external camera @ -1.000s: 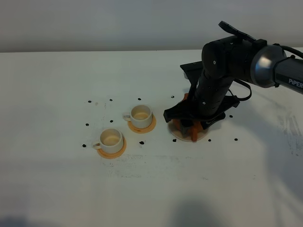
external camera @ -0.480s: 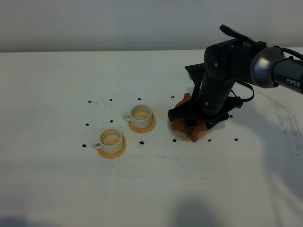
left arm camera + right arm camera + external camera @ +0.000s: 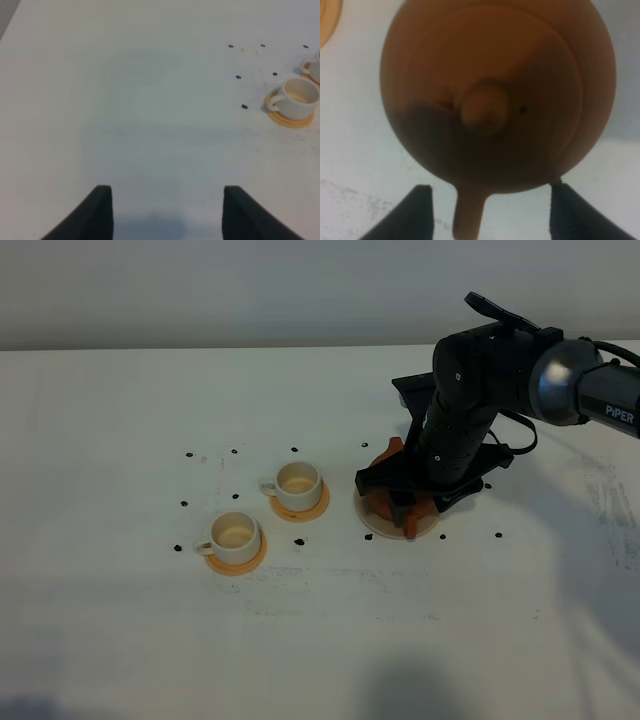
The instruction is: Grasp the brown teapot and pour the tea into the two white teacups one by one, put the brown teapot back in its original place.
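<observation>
up high, mostly hidden under the arm (image 3: 460,410): brown teapot (image 3: 490,90) on pale saucer (image 3: 372,528). close up, blurry. right in front of right claw (image 3: 490,215), handle (image 3: 466,215) between its wide-apart tips, not pinched. left claw (image 3: 167,210) spread too.

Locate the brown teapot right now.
In the exterior high view the brown teapot sits right of centre on its cream saucer, mostly hidden under the right arm, just right of the nearest white teacup.
</observation>
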Robot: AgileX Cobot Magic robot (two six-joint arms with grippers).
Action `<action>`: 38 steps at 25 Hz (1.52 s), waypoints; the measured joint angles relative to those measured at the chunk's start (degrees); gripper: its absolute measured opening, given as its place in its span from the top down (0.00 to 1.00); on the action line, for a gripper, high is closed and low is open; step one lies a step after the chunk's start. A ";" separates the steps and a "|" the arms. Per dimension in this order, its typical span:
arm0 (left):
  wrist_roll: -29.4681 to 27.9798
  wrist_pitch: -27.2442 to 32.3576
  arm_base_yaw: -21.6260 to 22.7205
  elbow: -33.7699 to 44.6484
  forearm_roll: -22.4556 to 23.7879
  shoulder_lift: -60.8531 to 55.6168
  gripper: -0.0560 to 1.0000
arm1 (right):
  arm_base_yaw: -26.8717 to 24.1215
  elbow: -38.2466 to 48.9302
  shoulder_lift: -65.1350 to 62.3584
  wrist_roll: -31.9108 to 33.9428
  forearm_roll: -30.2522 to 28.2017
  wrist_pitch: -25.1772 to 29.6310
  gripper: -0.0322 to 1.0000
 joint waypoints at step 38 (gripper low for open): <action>0.00 0.00 0.00 0.00 0.00 0.00 0.47 | -0.06 0.40 0.99 -8.30 1.90 -3.66 0.88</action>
